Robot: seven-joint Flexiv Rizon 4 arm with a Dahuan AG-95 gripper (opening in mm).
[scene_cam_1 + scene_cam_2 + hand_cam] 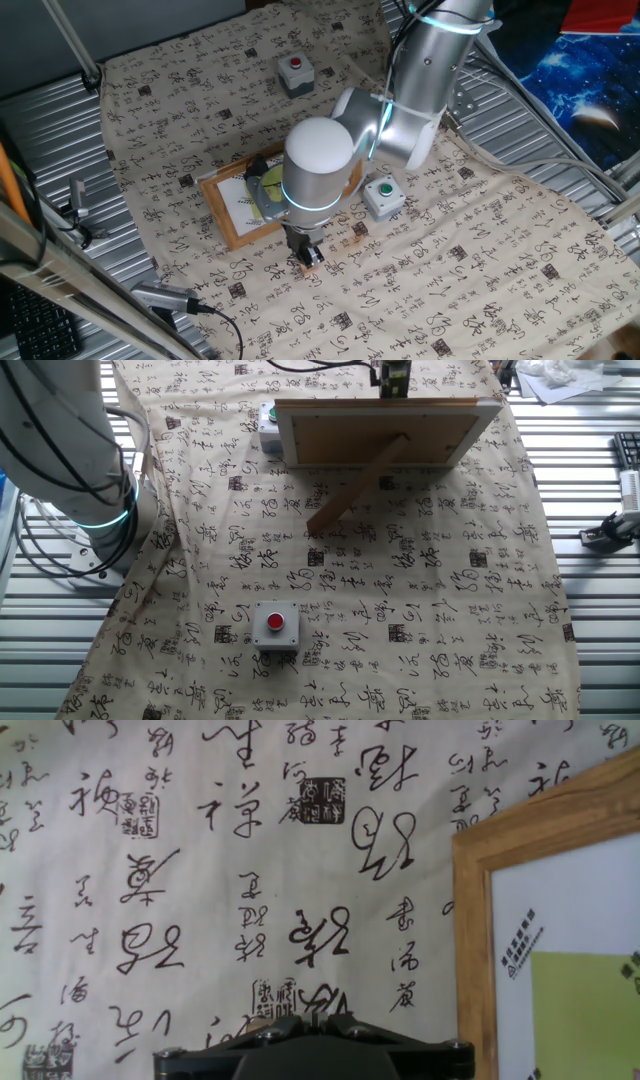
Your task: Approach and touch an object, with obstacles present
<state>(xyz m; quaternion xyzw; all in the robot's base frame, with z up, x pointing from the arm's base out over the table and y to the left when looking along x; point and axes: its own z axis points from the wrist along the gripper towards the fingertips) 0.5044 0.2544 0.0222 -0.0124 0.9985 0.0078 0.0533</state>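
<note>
The gripper (306, 256) is low over the calligraphy cloth (480, 260) just beside the picture frame (222, 215), its jaws clenched; the wooden cube is at its fingertips.

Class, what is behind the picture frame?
A wooden strut slants from the back of the frame down to the cloth. The cloth right beneath the tilted frame is hidden.

Table (560, 150): ribbed metal, draped with calligraphy-printed cloth (480, 260). Blue starry poster (590, 60) beyond its far corner. Keyboard (35, 325) beside its near edge.
</note>
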